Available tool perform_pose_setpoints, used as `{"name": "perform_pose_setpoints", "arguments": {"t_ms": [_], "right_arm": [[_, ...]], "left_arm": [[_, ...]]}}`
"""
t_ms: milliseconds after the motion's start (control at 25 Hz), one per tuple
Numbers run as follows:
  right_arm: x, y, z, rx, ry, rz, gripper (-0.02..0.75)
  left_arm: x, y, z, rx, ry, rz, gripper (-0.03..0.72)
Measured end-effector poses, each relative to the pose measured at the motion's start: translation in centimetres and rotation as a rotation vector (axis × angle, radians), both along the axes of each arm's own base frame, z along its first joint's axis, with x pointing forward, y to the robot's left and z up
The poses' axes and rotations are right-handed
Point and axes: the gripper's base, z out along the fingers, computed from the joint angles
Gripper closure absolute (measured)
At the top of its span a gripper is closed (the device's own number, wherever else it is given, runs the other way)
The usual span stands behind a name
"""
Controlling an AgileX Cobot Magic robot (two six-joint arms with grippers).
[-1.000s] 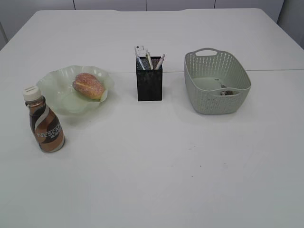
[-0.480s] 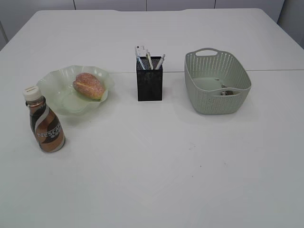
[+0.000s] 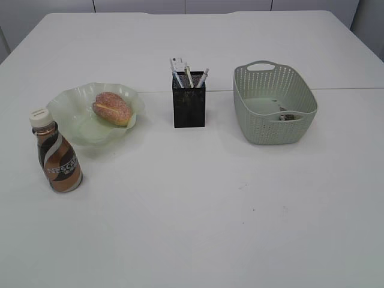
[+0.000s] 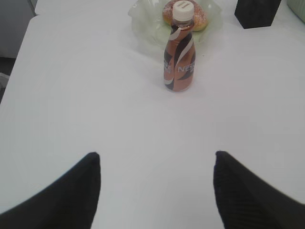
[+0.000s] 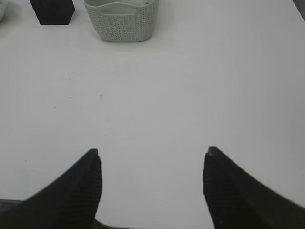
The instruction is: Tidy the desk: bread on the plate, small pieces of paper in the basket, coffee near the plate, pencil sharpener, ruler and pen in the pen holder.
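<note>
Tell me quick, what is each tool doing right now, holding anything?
Left tool: open, holding nothing, above bare desk.
Right tool: open, holding nothing, also above bare desk.

A wall [image 3: 180,5] of pale grey panels, split by thin vertical seams, ran behind the table's far edge. At the far left and right corners, slivers of grey floor [image 3: 3,45] showed. A faint seam [image 3: 348,89] crossed the white tabletop on the right. Light was soft and even, shadows weak.
</note>
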Motion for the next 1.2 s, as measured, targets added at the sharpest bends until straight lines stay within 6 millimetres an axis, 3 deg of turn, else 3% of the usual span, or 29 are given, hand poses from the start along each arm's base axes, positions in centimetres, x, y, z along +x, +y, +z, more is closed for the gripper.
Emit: {"name": "perform_pose_setpoints", "arguments": {"t_ms": [1200], "right_arm": [[0.00, 0.00, 0.00, 0.000, 0.000, 0.000, 0.248]], "left_arm": [[0.00, -0.04, 0.00, -0.005, 0.000, -0.003, 0.146]]}}
